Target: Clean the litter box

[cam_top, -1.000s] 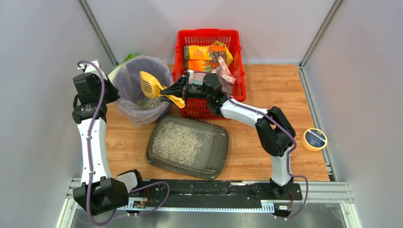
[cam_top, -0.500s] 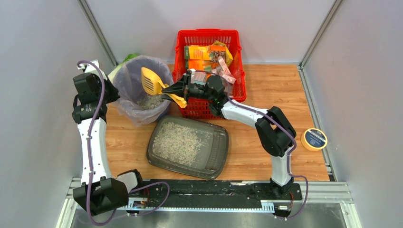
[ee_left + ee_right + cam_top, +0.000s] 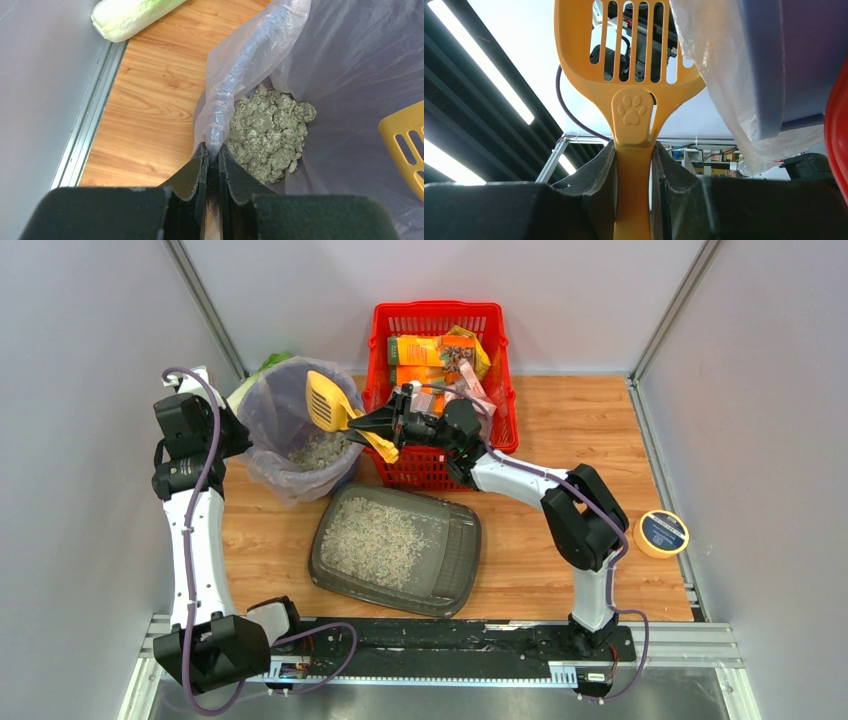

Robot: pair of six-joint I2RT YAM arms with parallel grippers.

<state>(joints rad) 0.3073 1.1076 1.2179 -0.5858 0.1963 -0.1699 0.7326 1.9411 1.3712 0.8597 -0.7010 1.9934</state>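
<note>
Raised higher above the bin [image 3: 262, 455], the scoop [image 3: 324, 400] sits clamped in the outstretched right gripper [image 3: 368, 428], while only the left wrist view shows the left gripper [image 3: 213, 156] pinching the bag [image 3: 250, 55], the litter box [image 3: 462, 565] lying just beside the bin.

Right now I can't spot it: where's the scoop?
Top view: the scoop, in the right gripper, is over the bag-lined bin, left of the red basket.

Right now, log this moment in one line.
left gripper: shut on bin liner | right gripper: shut on scoop, above bin | litter box: litter inside

White links [image 3: 208, 560], black joints [image 3: 572, 530], purple cables [image 3: 187, 560].
</note>
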